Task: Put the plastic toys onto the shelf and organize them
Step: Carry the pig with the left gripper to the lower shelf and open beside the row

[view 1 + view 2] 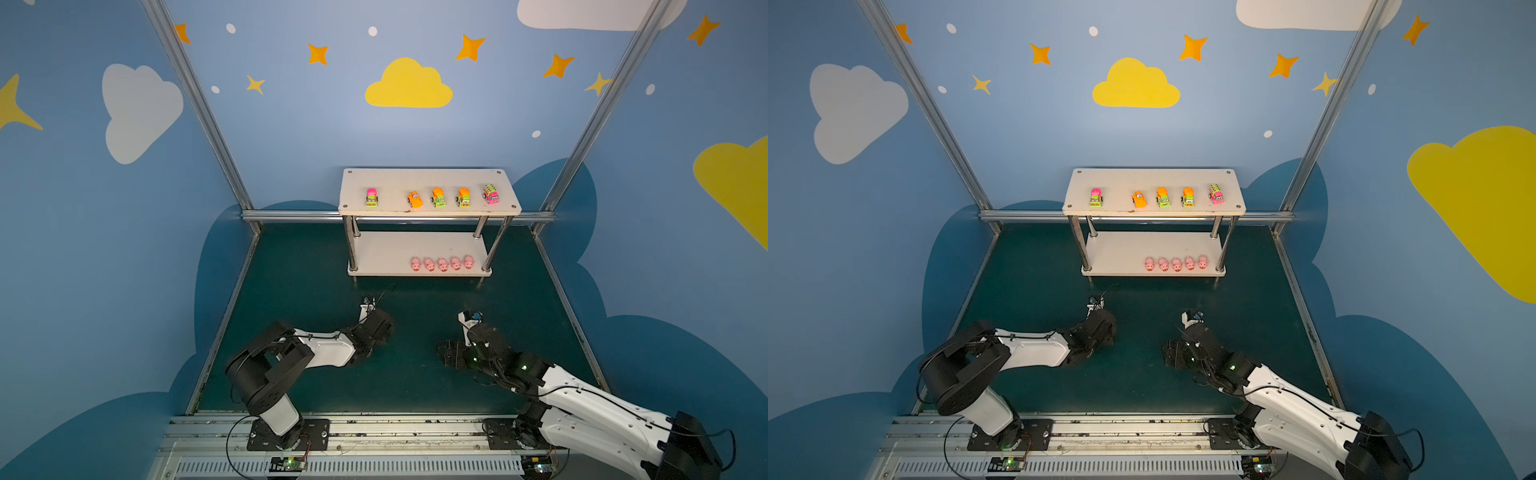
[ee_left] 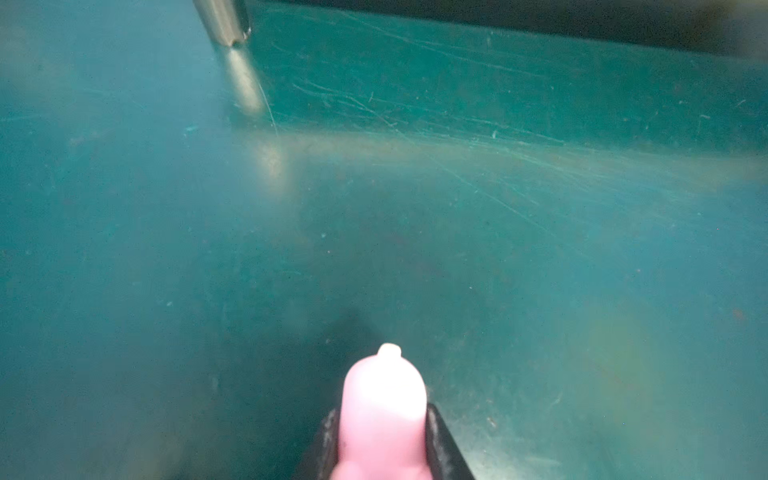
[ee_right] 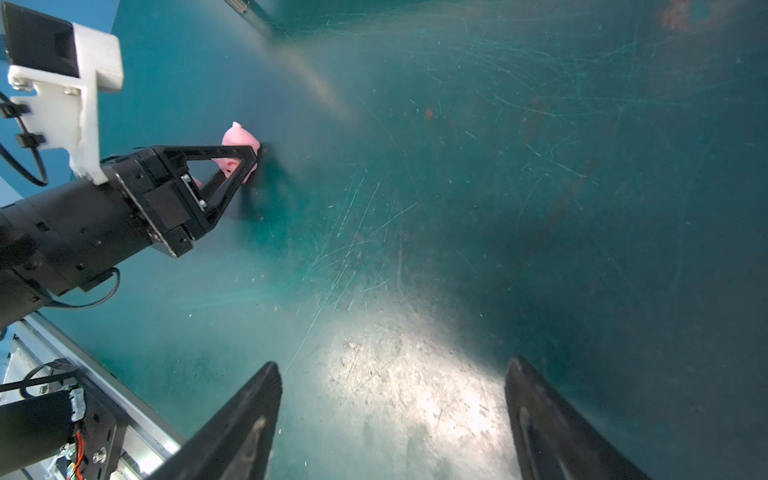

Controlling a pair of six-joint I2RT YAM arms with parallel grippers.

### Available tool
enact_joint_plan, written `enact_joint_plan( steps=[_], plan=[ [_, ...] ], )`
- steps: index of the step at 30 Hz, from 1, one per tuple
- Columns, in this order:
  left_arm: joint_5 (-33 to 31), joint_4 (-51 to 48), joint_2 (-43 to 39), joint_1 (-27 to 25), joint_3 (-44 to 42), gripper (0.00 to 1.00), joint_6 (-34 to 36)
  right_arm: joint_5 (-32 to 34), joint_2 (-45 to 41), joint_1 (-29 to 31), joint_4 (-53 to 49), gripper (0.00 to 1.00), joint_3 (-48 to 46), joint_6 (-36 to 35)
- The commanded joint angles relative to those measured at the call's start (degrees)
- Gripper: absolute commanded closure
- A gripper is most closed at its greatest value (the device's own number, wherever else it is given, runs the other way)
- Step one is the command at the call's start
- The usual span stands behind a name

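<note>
The left gripper is shut on a small pink pig, whose rounded end sticks out past the black fingers. In the right wrist view the same pig sits pinched at the tip of the left gripper, low over the green table. The right gripper stands open and empty above bare table. In both top views the left gripper and right gripper hover in front of the shelf. Several toy vehicles line its top board, and several pigs its lower board.
A chrome shelf leg shows ahead of the left gripper. Metal frame posts and a rail bound the green table at the back. The arm bases sit on a track at the front edge.
</note>
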Motion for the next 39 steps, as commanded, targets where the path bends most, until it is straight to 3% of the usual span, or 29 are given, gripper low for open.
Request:
enact_joint_plan(
  steps=[1, 16, 25, 39],
  plan=[
    [0.6, -2.55, 0.9, 0.13, -0.06, 0.72, -1.16, -0.17, -0.88, 0.19, 0.0, 0.17, 1.12, 0.23],
    [-1.47, -12.29, -0.18, 0.84, 12.05, 0.73, 2.95, 0.09, -3.54, 0.01, -0.22, 0.17, 0.0, -0.38],
    [0.62, -11.79, 5.2, 4.51, 22.71, 0.73, 7.86, 2.29, -9.2, -0.4, -3.37, 0.17, -1.14, -0.93],
    [6.58, -12.14, 19.98, 10.5, 43.74, 0.72, 11.56, 4.19, -15.36, -2.08, -8.89, 0.17, -1.94, -1.79]
  ],
)
